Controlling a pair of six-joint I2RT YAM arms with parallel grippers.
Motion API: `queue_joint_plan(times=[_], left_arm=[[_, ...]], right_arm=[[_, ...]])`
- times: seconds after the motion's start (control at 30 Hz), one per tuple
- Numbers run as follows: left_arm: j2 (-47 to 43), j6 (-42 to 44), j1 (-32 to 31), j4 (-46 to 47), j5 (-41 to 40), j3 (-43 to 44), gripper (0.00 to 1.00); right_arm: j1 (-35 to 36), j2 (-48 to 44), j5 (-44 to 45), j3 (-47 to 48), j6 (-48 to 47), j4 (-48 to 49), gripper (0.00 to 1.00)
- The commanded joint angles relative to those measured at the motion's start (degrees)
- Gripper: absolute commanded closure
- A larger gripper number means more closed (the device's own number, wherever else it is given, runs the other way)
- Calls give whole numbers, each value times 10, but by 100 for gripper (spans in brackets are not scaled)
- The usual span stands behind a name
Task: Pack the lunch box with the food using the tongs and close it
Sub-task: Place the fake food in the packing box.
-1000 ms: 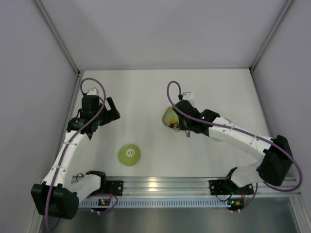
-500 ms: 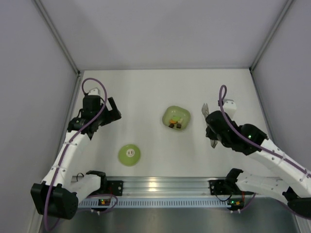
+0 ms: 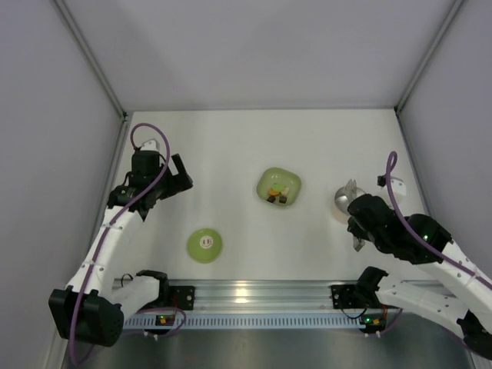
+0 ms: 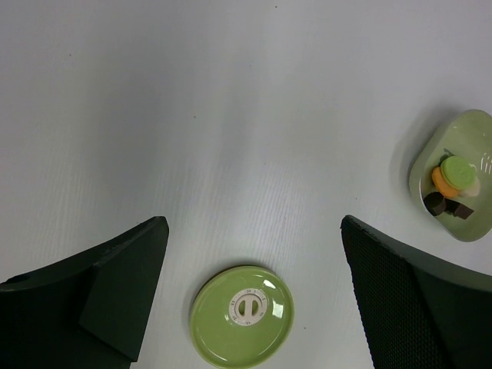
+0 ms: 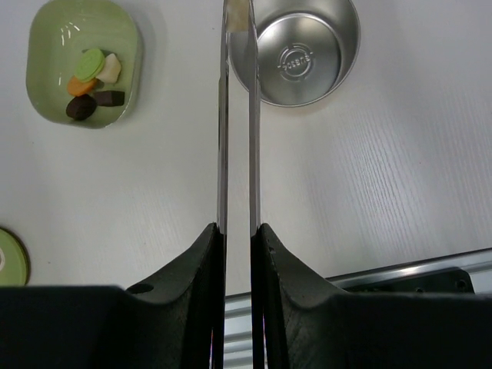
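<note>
The tongs are clamped between the fingers of my right gripper, their two slim arms nearly parallel. Their tips reach the left rim of the lunch box, a round tub with a bare shiny steel inside. A small pale patch shows between the tips; I cannot tell whether it is food. From above, the right gripper partly hides the lunch box. The food lies in the green dish: green, orange, whitish and dark brown chunks. My left gripper hangs open beyond the light-green lid.
The green dish sits mid-table, the lid near the front left. The left gripper hovers at the left side. A metal rail runs along the near edge, and grey walls enclose the table.
My right arm has swung from over the green dish to the right, carrying the tongs to the lunch box. The left arm has stayed put.
</note>
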Motion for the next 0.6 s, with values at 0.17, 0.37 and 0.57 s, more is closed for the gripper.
queue_joint_plan(times=[0.17, 0.37, 0.57], left_arm=[[5, 0, -3, 30, 6, 3, 1], [5, 0, -3, 30, 9, 3, 1], [7, 0, -3, 30, 8, 2, 1]], right_arm=[[-7, -9, 13, -26, 31, -102, 93], [-7, -12, 8, -39, 31, -97, 84], [-7, -9, 12, -41, 29, -91, 76]])
